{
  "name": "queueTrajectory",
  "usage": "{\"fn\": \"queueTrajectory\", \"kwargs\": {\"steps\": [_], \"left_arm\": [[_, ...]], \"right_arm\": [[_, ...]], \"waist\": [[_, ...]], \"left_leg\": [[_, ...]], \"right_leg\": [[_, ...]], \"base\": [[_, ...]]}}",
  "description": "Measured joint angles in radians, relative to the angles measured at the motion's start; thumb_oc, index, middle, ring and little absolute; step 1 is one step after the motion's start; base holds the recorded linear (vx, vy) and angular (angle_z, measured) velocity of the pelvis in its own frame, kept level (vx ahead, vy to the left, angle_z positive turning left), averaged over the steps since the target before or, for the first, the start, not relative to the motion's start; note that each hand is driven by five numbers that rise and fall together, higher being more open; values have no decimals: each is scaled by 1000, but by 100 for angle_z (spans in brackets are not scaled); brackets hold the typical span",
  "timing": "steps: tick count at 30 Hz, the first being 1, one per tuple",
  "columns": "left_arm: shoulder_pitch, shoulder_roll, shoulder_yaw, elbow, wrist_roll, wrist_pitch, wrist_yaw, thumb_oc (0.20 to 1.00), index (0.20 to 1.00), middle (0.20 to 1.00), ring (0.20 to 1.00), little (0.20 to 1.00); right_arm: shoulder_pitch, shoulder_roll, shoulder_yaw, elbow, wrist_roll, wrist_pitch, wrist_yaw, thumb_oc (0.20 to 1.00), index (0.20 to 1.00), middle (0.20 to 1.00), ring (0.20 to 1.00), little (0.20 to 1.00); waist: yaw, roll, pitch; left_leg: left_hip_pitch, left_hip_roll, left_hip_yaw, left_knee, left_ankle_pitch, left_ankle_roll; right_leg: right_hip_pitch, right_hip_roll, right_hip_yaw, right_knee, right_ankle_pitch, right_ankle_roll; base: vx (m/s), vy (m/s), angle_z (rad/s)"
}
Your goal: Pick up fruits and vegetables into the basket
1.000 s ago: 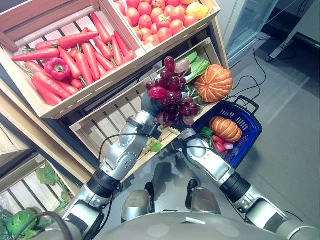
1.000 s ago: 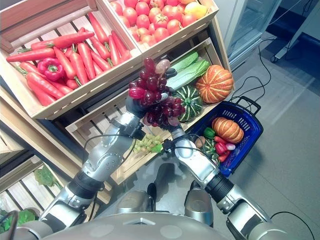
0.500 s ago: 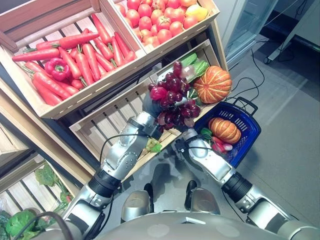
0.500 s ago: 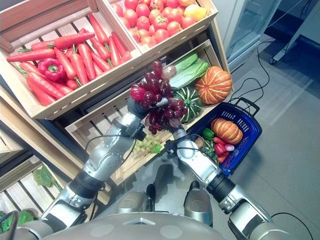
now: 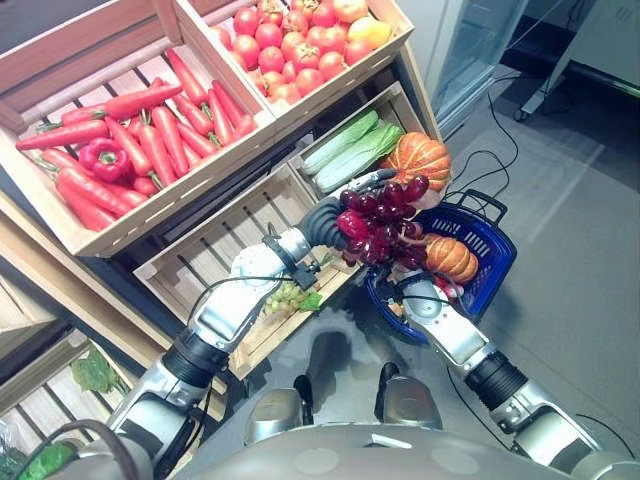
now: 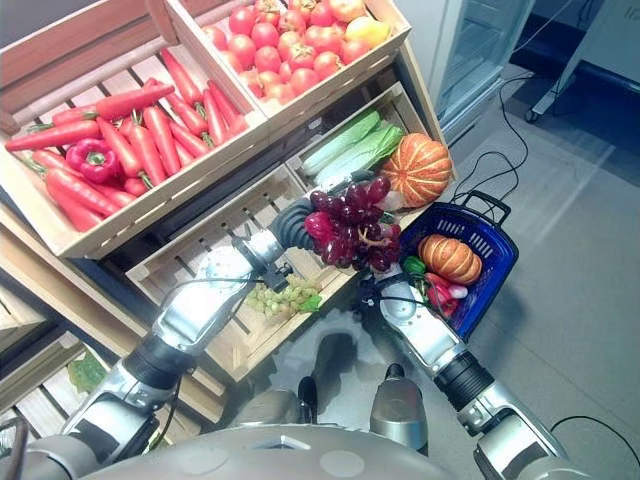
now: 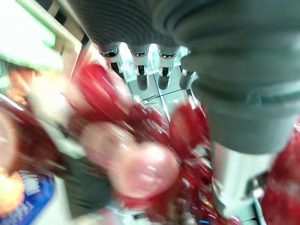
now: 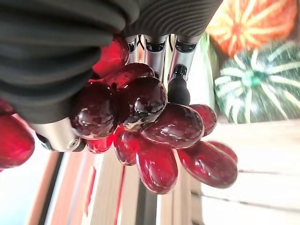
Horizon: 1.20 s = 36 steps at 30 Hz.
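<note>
The right hand grips red grapes (image 5: 380,220) above the basket (image 5: 495,262).

Grapes in the bunch (image 5: 380,215) are glossy dark red, some almost purple. The plastic shopping basket (image 5: 490,270) is deep blue with black handles, with an orange ribbed pumpkin (image 5: 450,258) inside. At 12 o'clock from it sits another orange ribbed pumpkin (image 5: 418,158), next to pale green cabbages (image 5: 345,152). Pale wooden crates (image 5: 150,215) hold long red chili peppers, one bright red pepper (image 5: 103,160) and red tomatoes (image 5: 285,45). A small green grape bunch (image 6: 280,298) too.
</note>
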Motion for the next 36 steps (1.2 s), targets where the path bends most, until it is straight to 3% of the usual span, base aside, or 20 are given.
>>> {"fn": "queueTrajectory", "kwargs": {"steps": [6,11,16,26,36], "left_arm": [[55,47,107,0,49,-49,88,1000,1000,1000,1000,1000],[124,53,202,0,46,-87,147,1000,1000,1000,1000,1000],[160,54,264,0,-49,-153,176,1000,1000,1000,1000,1000],[116,47,282,93,-287,-170,245,1000,1000,1000,1000,1000],[107,73,269,146,-238,-190,310,1000,1000,1000,1000,1000]], "right_arm": [[74,-32,-143,-1,0,-39,1,200,200,200,200,200],[143,-54,-242,0,1,-50,5,200,200,200,200,200],[142,-77,-356,27,1,-62,16,200,200,200,200,200],[-5,-115,-411,173,55,-75,-4,200,200,200,200,200],[-174,-137,-459,332,275,23,1,200,200,200,200,200]], "waist": [[-3,10,1],[-5,36,17],[-2,48,79],[-5,49,268],[18,55,308]], "left_leg": [[9,2,6,-14,2,-2],[-9,2,6,-13,2,-2],[-69,-7,5,9,14,-2],[-247,-17,-9,123,15,-13],[-498,-16,-19,229,19,-29]], "right_leg": [[-1,3,8,0,-1,0],[-19,1,8,5,-1,0],[-91,-12,9,55,-9,-4],[-278,-42,10,209,-43,-33],[-520,-59,3,326,-72,-57]], "base": [[1,-14,-4],[-42,-13,0],[-144,-44,4],[-153,-59,6],[-88,-90,7]]}}
